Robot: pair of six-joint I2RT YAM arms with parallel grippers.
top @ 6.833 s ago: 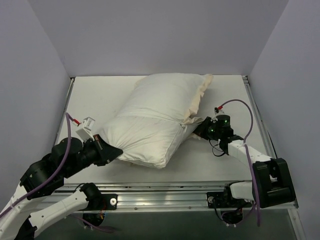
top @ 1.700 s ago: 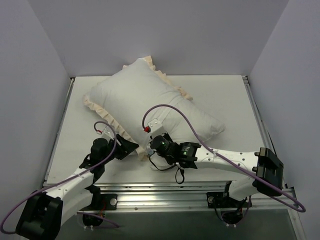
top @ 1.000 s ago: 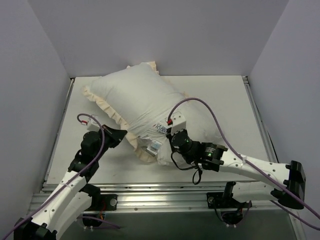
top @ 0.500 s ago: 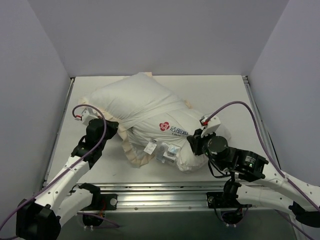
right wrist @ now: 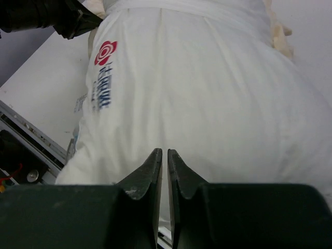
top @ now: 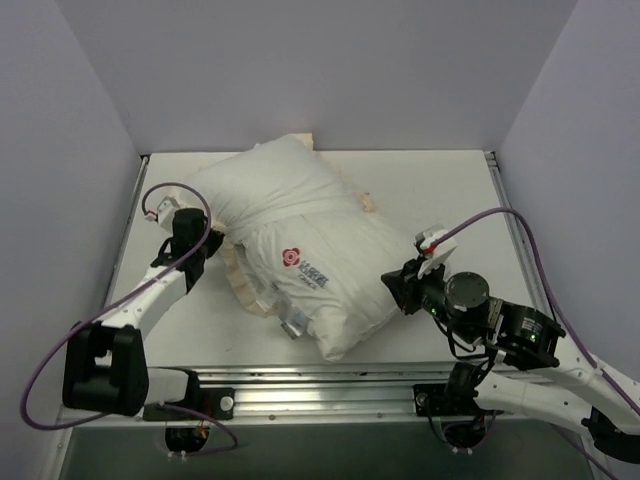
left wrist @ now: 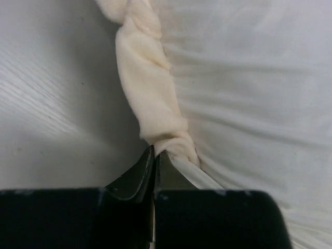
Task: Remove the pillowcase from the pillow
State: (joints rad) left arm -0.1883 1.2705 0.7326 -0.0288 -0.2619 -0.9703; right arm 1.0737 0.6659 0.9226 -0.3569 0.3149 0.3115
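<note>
The left pincer (left wrist: 154, 153) is shut tight on the cream frill (left wrist: 148, 88) of the pillowcase (top: 265, 185), with no gap between the jaws. The bunched cover lies just ahead of it and covers the pillow's far end. The right pincer (right wrist: 165, 152) is closed to a hairline. A crease in the pillow (right wrist: 207, 104) runs straight up from its tips, but I judge it has no pinch of that fabric.

Between the two pincers, the pillow's near half lies bare on the table (top: 440, 190), with its red label (top: 292, 258) showing.

Step in hand: drawing the pillow out, roughly half done. The next move calls for the pincers to open. The frill could slip out of the left one.
</note>
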